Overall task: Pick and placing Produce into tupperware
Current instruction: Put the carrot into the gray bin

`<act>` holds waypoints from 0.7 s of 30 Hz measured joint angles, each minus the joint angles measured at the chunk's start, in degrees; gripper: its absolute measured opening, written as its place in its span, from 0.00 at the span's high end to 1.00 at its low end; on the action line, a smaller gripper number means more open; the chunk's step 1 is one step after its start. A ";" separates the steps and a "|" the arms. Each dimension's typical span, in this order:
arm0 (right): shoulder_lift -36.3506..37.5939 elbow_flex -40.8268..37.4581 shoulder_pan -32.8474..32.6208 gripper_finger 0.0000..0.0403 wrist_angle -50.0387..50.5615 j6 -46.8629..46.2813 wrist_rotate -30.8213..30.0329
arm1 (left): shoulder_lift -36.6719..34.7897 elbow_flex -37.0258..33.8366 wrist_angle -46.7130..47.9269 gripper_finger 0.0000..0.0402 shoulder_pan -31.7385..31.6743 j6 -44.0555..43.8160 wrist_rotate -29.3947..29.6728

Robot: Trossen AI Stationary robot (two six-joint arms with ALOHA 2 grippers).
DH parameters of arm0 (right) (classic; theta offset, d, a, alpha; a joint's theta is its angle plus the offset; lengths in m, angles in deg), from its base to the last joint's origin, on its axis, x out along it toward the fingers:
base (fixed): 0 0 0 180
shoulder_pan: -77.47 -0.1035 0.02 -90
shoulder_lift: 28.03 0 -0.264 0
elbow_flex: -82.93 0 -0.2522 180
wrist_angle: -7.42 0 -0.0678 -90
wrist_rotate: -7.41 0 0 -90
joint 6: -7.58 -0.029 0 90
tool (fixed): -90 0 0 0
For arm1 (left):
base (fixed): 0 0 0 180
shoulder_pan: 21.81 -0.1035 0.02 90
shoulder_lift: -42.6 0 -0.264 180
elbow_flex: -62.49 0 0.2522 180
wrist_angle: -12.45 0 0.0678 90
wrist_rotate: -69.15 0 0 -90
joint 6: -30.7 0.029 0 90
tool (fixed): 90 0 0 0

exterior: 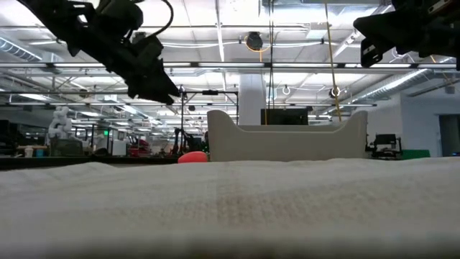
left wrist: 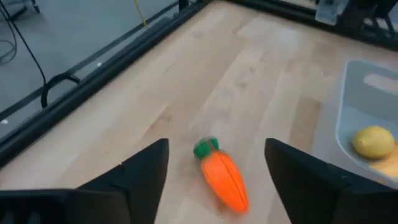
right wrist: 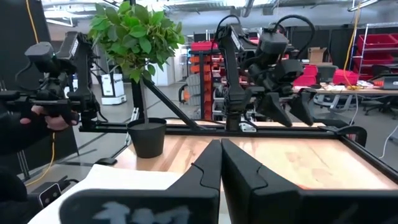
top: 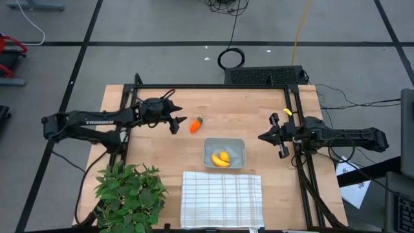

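The orange carrot [top: 195, 124] with its green top lies on its side on the wooden table, left of and beyond the tupperware [top: 237, 147]. In the left wrist view the carrot [left wrist: 224, 179] lies between my left gripper's open fingers, untouched. My left gripper [top: 174, 124] hovers just left of the carrot, raised above the table in the low view [exterior: 162, 90]. The grey-clear tupperware [left wrist: 360, 112] stands on the table and holds the curved yellow banana [top: 220, 161] and another small yellow piece [left wrist: 373, 140]. My right gripper [top: 279, 136] waits shut, raised, right of the tupperware.
A white checked cloth [top: 222, 199] lies at the near edge, in front of the tupperware. A big leafy green plant [top: 129, 194] stands at the near left corner. A dark frame rail [top: 213, 86] runs along the far edge. A person's hand [right wrist: 46, 118] shows off the near side of the table.
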State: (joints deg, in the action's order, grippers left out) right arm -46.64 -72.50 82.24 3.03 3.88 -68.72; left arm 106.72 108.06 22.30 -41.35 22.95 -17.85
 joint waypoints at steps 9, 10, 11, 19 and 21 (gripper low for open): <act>-0.09 0.00 -0.01 1.00 0.70 -0.11 0.00 | 12.33 8.86 4.17 0.28 -0.67 0.05 -0.04; -0.09 0.00 -0.01 1.00 0.86 -0.14 -0.02 | 14.14 10.73 5.68 0.27 -0.63 0.02 -0.04; -0.09 0.00 -0.01 1.00 0.98 -0.25 -0.02 | 15.86 12.48 7.46 0.27 -0.65 0.02 -0.04; -0.10 0.00 0.00 1.00 2.02 -0.35 -0.02 | 26.42 22.76 19.34 0.27 -0.63 0.10 -0.04; -0.11 0.00 0.01 1.00 2.24 -0.35 -0.02 | 28.27 24.64 22.27 0.27 -0.63 0.29 -0.03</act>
State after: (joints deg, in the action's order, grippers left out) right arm -46.75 -72.50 82.25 5.28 3.53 -68.74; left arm 134.99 132.70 44.57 -41.97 23.24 -17.87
